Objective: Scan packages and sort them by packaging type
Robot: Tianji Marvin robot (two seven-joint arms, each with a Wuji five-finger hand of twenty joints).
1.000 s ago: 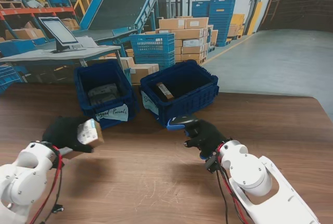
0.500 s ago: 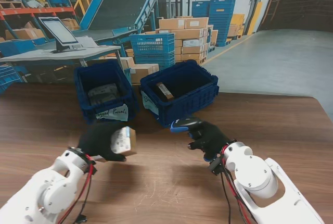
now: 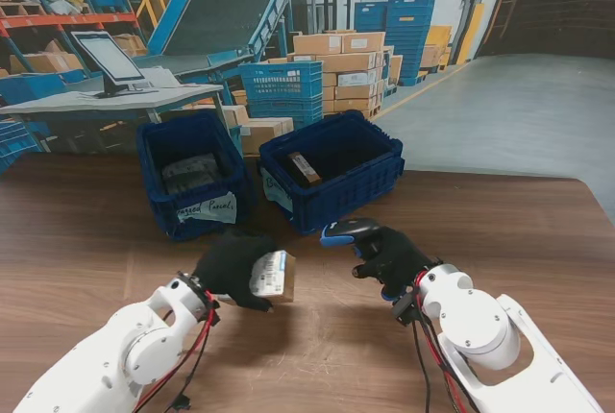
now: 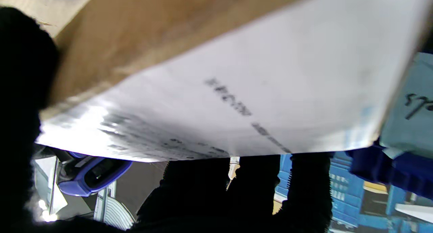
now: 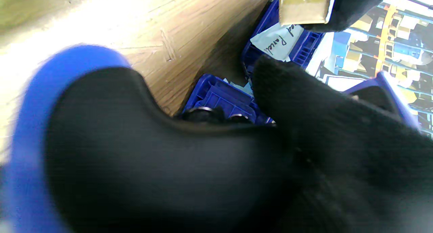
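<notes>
My left hand [image 3: 233, 265], in a black glove, is shut on a small cardboard box [image 3: 273, 276] with a white label, held just above the table between the two arms. The label [image 4: 233, 101] fills the left wrist view, with my gloved fingers [image 4: 257, 189] under its edge. My right hand [image 3: 389, 255] is shut on a blue and black barcode scanner [image 3: 348, 230], whose head points left toward the box. The scanner [image 4: 91, 172] also shows in the left wrist view. In the right wrist view the scanner body [image 5: 135, 151] blocks most of the picture and the box [image 5: 304, 4] shows beyond it.
Two blue bins stand at the back of the wooden table [image 3: 538, 230]. The left bin [image 3: 192, 171] carries a handwritten paper label and holds grey bagged parcels. The right bin [image 3: 332, 165] holds a brown box. Behind are a monitor, crates and stacked cartons.
My left hand has carried the box to the right, from the table's left side to near the scanner. The right hand has shifted slightly right with the scanner.
</notes>
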